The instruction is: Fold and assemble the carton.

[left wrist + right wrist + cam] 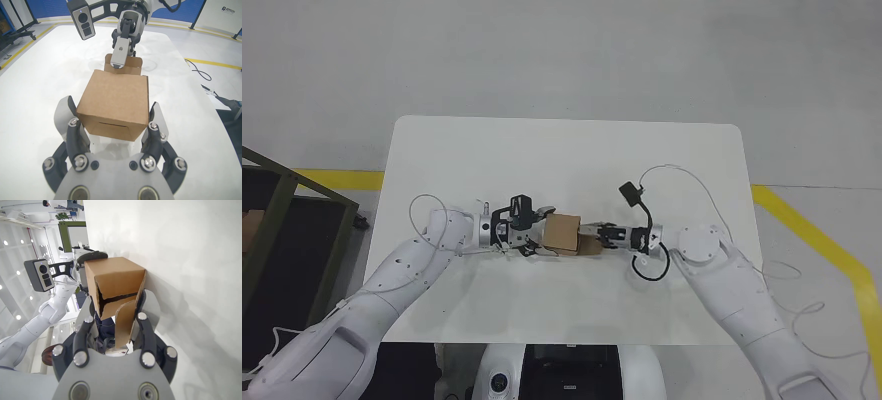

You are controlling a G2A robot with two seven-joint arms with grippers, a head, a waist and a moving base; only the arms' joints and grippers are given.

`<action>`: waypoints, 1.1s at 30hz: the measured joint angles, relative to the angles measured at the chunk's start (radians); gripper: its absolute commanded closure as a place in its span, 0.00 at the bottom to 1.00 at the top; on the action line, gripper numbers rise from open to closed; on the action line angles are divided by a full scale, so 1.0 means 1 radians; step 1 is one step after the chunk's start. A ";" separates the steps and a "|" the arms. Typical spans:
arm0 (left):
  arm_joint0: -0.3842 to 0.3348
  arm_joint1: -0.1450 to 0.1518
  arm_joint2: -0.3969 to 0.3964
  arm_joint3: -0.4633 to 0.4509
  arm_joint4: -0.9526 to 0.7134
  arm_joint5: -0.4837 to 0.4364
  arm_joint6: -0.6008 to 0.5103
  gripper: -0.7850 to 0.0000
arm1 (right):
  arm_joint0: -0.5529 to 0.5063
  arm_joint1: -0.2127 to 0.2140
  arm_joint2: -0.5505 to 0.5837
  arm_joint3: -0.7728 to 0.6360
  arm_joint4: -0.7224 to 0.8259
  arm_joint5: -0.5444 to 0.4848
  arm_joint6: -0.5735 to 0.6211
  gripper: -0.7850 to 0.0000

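A boxy carton (562, 232) of plain brown corrugated card is set mid-table, one end tucked closed and clamped at both corners by the left gripper (112, 113). The right gripper (117, 300) is spread about the ragged open end (a loose, rounded flap (123, 323) lies beside one finger). The table (662, 160) is matt white, and the grey floor (542, 60) is lined with yellow tape (807, 225).

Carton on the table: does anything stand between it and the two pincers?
Nothing visible does. The left pincer clasps the carton at its closed end, on both sides. The right pincer is at the open end, with the loose flap between its fingers.
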 measured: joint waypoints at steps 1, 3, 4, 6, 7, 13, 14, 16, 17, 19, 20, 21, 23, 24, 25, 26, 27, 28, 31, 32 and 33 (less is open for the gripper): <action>0.000 0.000 0.000 0.000 0.000 0.000 -0.001 0.14 | -0.001 0.001 0.001 -0.008 -0.002 0.004 -0.001 0.44; 0.000 0.000 0.000 -0.001 0.000 0.002 -0.002 0.14 | -0.006 0.002 0.003 -0.029 -0.008 0.015 -0.005 0.40; 0.000 0.000 0.000 -0.001 0.000 0.002 -0.002 0.14 | -0.007 0.003 0.004 -0.038 -0.012 0.019 -0.006 0.40; 0.000 0.000 0.000 -0.002 0.000 0.001 -0.004 0.14 | -0.012 0.005 0.006 -0.054 -0.021 0.027 -0.007 0.33; 0.000 0.000 0.000 -0.002 0.000 0.001 -0.005 0.13 | -0.015 0.005 0.007 -0.059 -0.024 0.030 -0.008 0.31; 0.000 -0.001 -0.001 0.004 -0.002 0.000 -0.007 0.15 | -0.048 0.010 0.031 -0.062 0.040 -0.015 0.006 0.00; -0.001 -0.001 -0.001 0.005 -0.002 -0.001 -0.007 0.14 | -0.052 0.011 0.037 -0.053 0.061 -0.026 0.015 0.00; -0.001 -0.001 -0.001 0.005 -0.002 -0.002 -0.008 0.15 | -0.057 0.011 0.043 -0.042 0.091 -0.047 0.027 0.07; -0.001 -0.001 -0.001 0.006 -0.002 -0.002 -0.008 0.15 | -0.058 0.011 0.046 -0.035 0.106 -0.062 0.034 0.15; -0.001 -0.001 0.000 0.006 -0.002 -0.001 -0.008 0.15 | -0.059 0.011 0.048 -0.028 0.129 -0.087 0.045 0.30; -0.001 -0.001 0.001 0.007 -0.001 -0.002 -0.009 0.15 | -0.059 0.010 0.048 -0.022 0.140 -0.101 0.050 0.40; -0.002 -0.002 0.001 0.008 -0.001 -0.002 -0.010 0.15 | -0.058 0.009 0.048 -0.018 0.147 -0.110 0.053 0.47; -0.003 -0.002 0.001 0.009 -0.001 -0.003 -0.011 0.15 | -0.056 0.007 0.045 -0.010 0.166 -0.128 0.060 0.51; -0.003 -0.002 0.001 0.009 -0.001 -0.003 -0.011 0.15 | -0.055 0.007 0.043 -0.005 0.173 -0.133 0.063 0.52; -0.003 -0.002 0.001 0.009 -0.001 -0.002 -0.011 0.15 | -0.053 0.005 0.041 -0.001 0.180 -0.138 0.065 0.53; -0.003 -0.002 0.001 0.009 -0.001 0.000 -0.011 0.15 | -0.050 0.004 0.037 0.005 0.187 -0.144 0.066 0.53; -0.003 -0.003 0.002 0.009 0.000 0.000 -0.011 0.15 | -0.048 0.002 0.034 0.009 0.195 -0.150 0.066 0.54; -0.003 -0.003 0.002 0.010 0.000 0.000 -0.011 0.15 | -0.047 0.000 0.030 0.014 0.204 -0.157 0.067 0.55; -0.004 -0.003 0.002 0.011 0.001 0.000 -0.013 0.15 | -0.038 -0.006 0.019 0.034 0.225 -0.177 0.069 0.55; -0.004 -0.003 0.002 0.011 0.001 0.001 -0.013 0.15 | -0.035 -0.008 0.015 0.041 0.230 -0.184 0.069 0.55; -0.004 -0.003 0.002 0.011 0.001 0.001 -0.014 0.15 | -0.032 -0.009 0.012 0.046 0.233 -0.188 0.069 0.55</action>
